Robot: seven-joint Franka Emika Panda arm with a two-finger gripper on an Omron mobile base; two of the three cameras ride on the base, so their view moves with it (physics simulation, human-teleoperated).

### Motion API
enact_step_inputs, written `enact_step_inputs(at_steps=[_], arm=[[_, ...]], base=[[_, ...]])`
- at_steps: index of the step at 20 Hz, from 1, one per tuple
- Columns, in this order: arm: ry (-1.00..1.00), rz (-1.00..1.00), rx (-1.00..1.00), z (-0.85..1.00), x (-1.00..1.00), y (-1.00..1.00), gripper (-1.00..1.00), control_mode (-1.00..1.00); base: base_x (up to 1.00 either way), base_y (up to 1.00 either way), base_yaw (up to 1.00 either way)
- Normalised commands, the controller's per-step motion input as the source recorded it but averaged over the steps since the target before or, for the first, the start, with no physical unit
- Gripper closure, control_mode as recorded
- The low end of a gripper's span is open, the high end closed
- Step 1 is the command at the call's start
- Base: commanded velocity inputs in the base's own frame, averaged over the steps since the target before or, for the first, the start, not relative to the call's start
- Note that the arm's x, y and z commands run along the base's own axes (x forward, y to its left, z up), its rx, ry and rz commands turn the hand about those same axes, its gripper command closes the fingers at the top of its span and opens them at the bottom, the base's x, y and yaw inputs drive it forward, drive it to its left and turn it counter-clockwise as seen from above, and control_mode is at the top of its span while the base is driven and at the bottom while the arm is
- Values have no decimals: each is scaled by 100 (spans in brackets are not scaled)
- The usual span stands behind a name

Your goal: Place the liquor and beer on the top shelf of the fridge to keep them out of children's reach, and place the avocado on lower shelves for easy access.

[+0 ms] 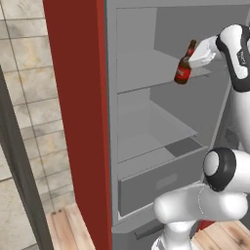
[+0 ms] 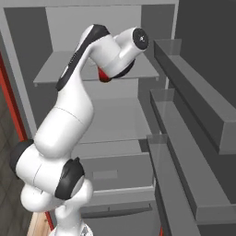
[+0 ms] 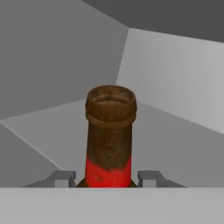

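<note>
I have the hand point(image 1: 194, 59) raised to the level of the top shelf point(image 1: 146, 78) inside the open fridge point(image 1: 78, 117). Its fingers point(image 3: 61, 177) are pinched on the beer point(image 1: 184, 66), one on each side of the neck, at the red band. In the left base view the bottle hangs tilted, neck toward the hand and base lowered toward the front edge of the top shelf near its right end. I cannot tell whether the base touches the shelf. In the hand view the bottle mouth points toward the grey rear corner of the fridge. In the right base view a red patch of the beer shows beneath the wrist, over the top shelf. The lower shelves point(image 1: 146, 146) and the grey drawer point(image 1: 161, 183) sit beneath.
</note>
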Motion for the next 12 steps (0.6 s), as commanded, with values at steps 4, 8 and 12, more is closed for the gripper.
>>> enact_step_inputs(at_steps=[4, 8, 12], arm=[[0, 0, -5, 0, 75, 0, 100, -100], [0, 0, -5, 0, 81, 0, 100, -100], [0, 0, -5, 0, 89, 0, 100, -100]], base=[[0, 0, 0], [0, 0, 0], [0, 0, 0]])
